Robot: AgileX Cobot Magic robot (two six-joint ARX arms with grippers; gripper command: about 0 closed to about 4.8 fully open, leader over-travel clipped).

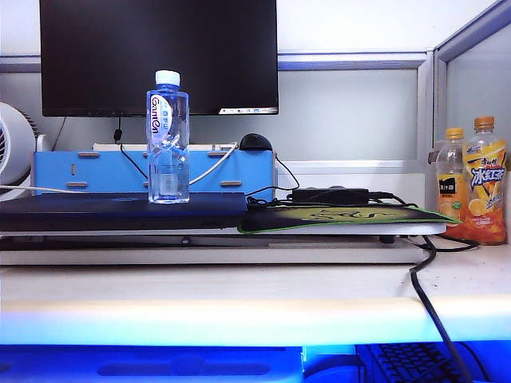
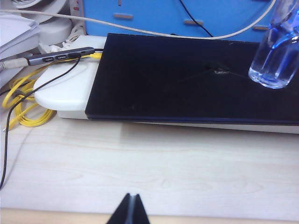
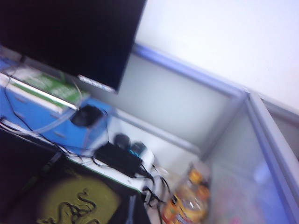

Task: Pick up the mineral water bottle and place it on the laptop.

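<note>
The mineral water bottle (image 1: 168, 137) stands upright on the laptop (image 1: 120, 212), near its right end. My right pincer (image 3: 138, 211) is pressed together, empty, lifted well off the laptop; my left pincer (image 2: 130, 210) rests pressed together over the worktop (image 2: 149, 172) before it. A stray sweep could topple the tall bottle.

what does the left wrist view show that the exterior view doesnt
Only the left wrist view: the shut left claw over bare desk, a yellow cable and a grey hub. Only the exterior view: the monitor, the mouse pad, two orange drink bottles. Both: the mineral water bottle standing on the laptop. The right claw appears in neither.
</note>
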